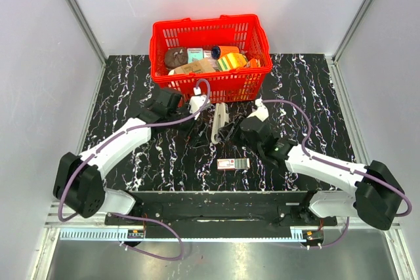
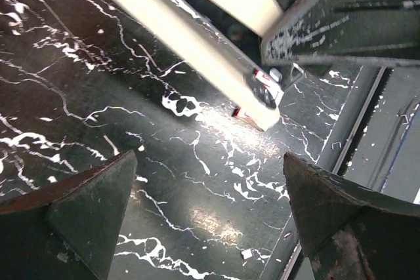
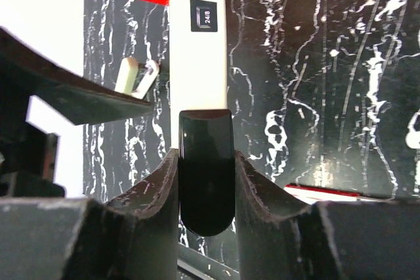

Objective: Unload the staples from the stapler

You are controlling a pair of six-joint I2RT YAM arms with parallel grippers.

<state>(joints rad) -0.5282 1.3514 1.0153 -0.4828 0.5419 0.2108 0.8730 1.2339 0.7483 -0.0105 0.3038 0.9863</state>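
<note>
The stapler (image 1: 218, 121) is a slim white bar with a glossy black rear end, lying just in front of the basket. My right gripper (image 3: 207, 181) is shut on that black end (image 3: 207, 162), and the white body (image 3: 199, 50) runs away from it toward the basket. From above, the right gripper (image 1: 224, 134) sits at the stapler's near end. My left gripper (image 2: 210, 181) stands wide open over bare tabletop, with the stapler (image 2: 197, 40) lying diagonally beyond its fingertips. From above, the left gripper (image 1: 199, 129) is just left of the stapler. Grey staples are visible at the right half of the small red-and-white box.
A red basket (image 1: 209, 86) holding several packets stands at the back centre, close behind the stapler. A small flat red-and-white box (image 1: 233, 164) lies near the table's front edge. Grey walls enclose the black marbled table (image 1: 131, 96) on three sides.
</note>
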